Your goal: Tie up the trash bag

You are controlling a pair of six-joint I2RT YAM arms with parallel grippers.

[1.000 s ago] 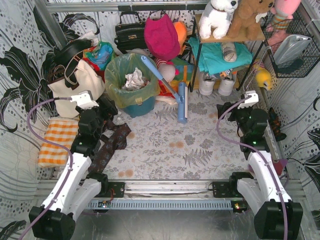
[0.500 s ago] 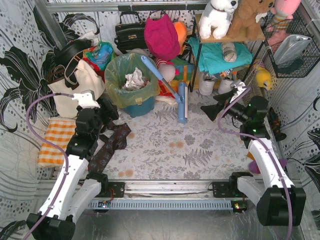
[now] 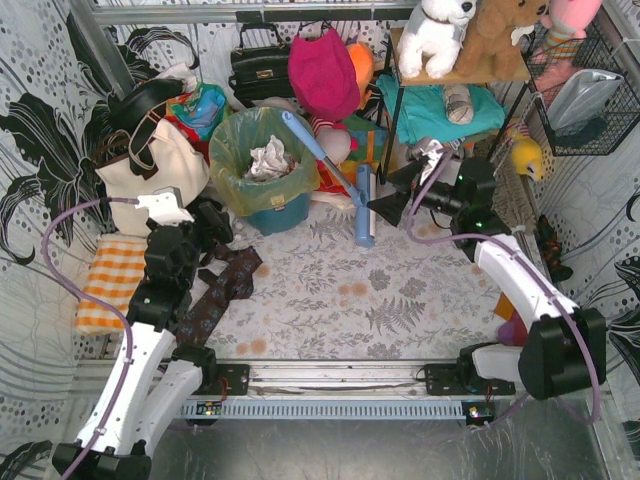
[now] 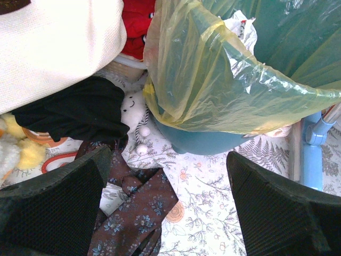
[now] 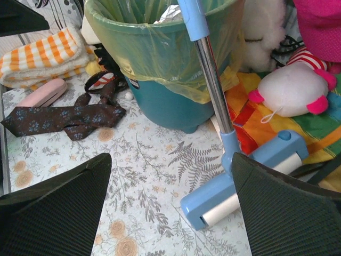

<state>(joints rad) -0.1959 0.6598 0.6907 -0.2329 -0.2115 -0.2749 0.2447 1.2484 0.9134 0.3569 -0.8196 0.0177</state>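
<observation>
Well, left pincer (image 4: pixel 168 156), right pincer (image 5: pixel 170 159): wide, empty

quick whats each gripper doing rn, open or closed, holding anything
left gripper: open, holding nothing, facing the trash bag without touching it.
right gripper: open, holding nothing.

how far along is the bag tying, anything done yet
Nothing done yet: the trash bag still lines the teal bin, mouth open, crumpled paper showing. In hand: left gripper and right gripper are open, empty, facing the bin without touching it. To do: lift the rim off, gather it, knot it.
</observation>
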